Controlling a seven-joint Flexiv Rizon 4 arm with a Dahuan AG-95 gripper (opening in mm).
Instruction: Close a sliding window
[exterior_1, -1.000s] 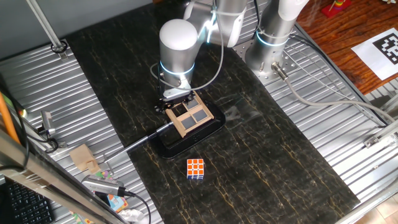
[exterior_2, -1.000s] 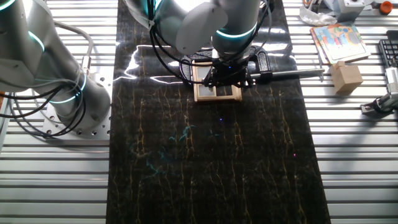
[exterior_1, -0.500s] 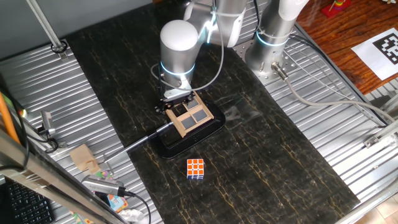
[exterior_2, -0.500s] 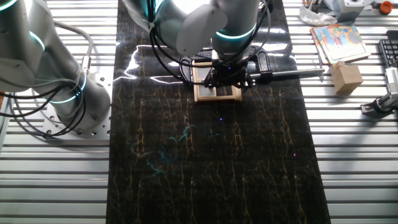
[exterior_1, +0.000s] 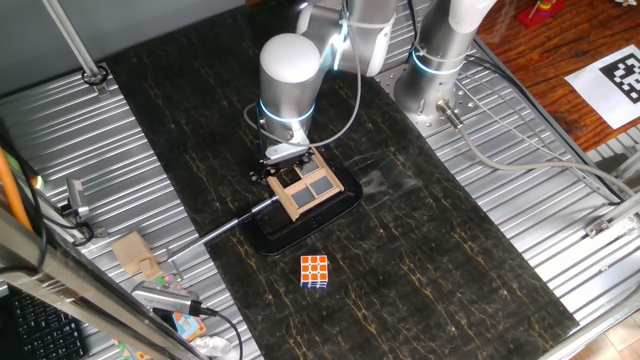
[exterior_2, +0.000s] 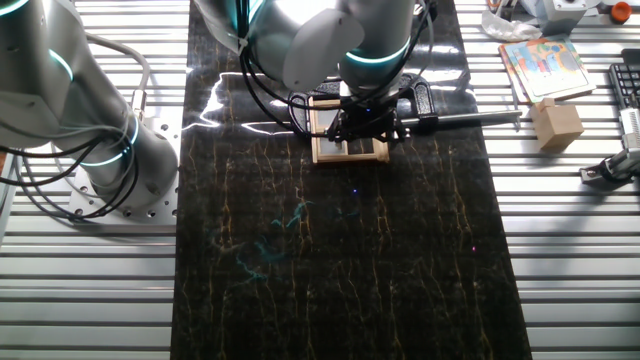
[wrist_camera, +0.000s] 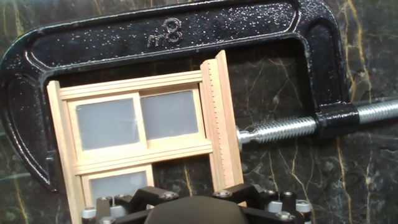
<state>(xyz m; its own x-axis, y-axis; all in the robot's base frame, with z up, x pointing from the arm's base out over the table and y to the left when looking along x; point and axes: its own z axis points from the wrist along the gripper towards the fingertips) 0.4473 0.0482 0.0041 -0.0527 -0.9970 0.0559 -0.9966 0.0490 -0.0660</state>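
The sliding window (wrist_camera: 143, 140) is held fast by a black clamp (wrist_camera: 180, 31) mid-bench so a push cannot shift it. The end effector (exterior_1: 287, 158) is set over the frame; its grip is open.

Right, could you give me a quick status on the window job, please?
Gripper at the sliding window's edge, jaws open. Window held in a black C-clamp. Puzzle cube off to the side, not in the way.

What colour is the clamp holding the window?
Black clamp, silver screw; clearest in the hand view.
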